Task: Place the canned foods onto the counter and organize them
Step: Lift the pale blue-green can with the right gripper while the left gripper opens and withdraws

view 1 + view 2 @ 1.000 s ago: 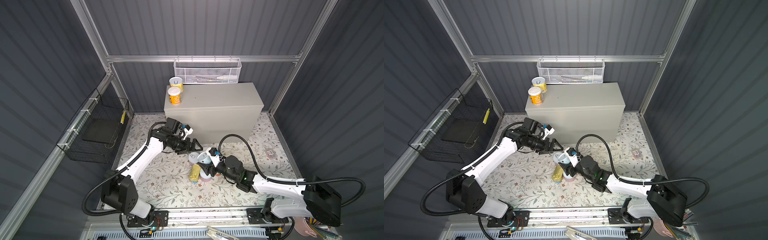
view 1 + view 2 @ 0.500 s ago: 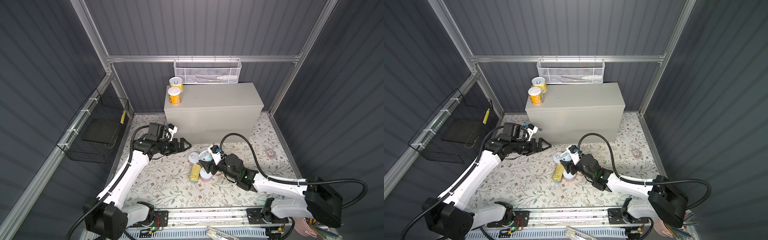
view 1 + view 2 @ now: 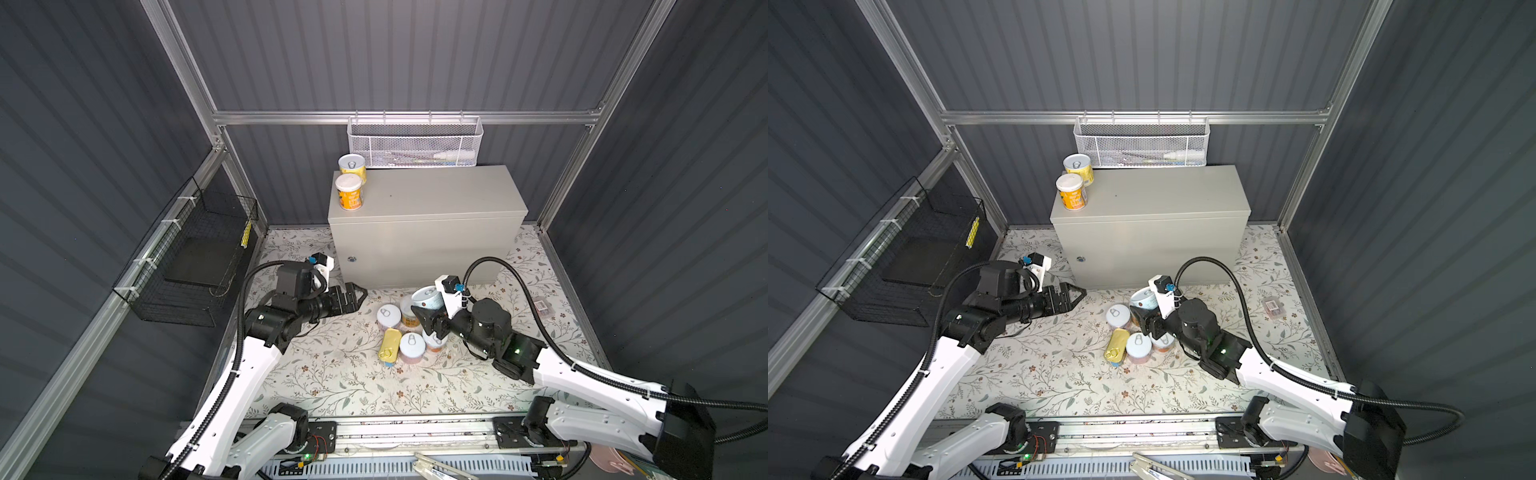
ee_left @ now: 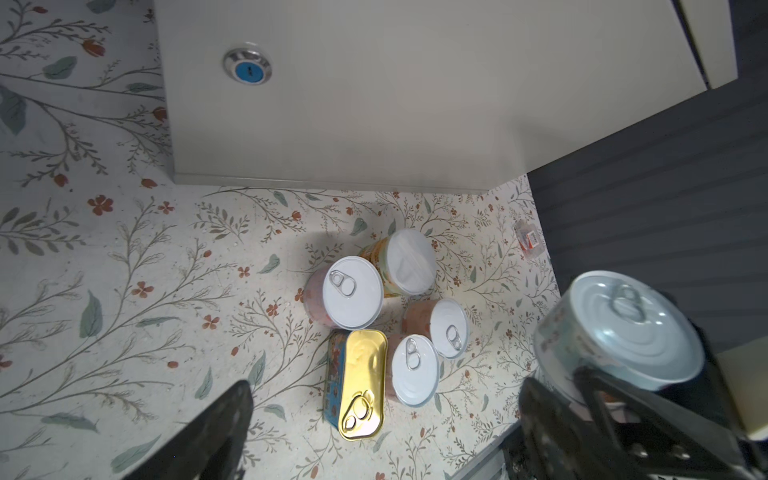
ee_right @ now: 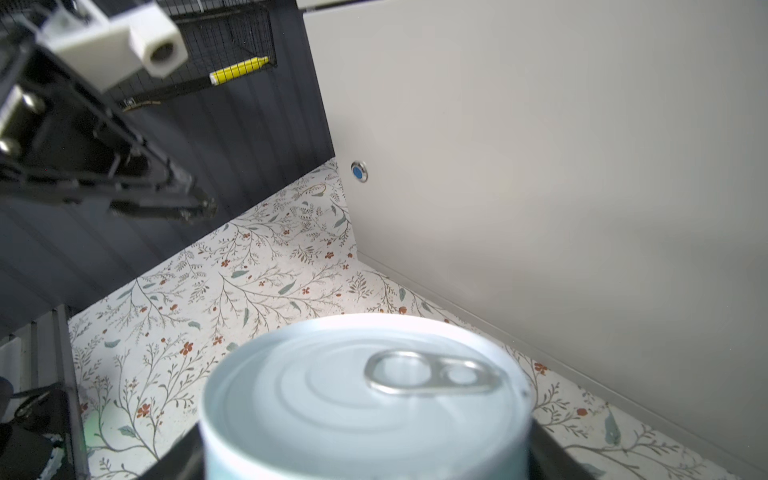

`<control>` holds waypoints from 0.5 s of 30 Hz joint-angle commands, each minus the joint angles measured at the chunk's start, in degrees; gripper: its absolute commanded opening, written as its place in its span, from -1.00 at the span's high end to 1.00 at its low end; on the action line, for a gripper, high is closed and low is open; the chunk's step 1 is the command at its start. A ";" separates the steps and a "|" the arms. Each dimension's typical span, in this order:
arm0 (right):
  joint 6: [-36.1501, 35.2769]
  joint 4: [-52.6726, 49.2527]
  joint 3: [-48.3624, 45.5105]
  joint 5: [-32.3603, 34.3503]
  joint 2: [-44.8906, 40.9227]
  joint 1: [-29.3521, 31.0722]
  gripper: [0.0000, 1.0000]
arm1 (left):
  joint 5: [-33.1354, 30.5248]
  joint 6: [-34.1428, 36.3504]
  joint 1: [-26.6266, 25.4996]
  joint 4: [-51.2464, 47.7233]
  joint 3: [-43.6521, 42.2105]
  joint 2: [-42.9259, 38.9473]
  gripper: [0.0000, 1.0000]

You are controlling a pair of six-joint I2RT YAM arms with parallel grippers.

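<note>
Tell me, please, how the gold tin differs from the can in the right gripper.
The gold tin is rectangular and flat; the can is round. The tin's top is gold, the can's silver. The tin lies on the mat; the can is gripped by the right gripper. Both have pull tabs.

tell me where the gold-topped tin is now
In both top views the gold-topped tin lies on the floral floor in front of the grey cabinet, at the can cluster's left edge beside a white-lidded can.
</note>
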 commanded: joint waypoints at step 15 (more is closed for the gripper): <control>-1.39 -6.87 28.86 -9.91 7.59 -5.71 -0.28 | -12.37 -0.18 0.44 8.60 -12.25 -8.66 -0.99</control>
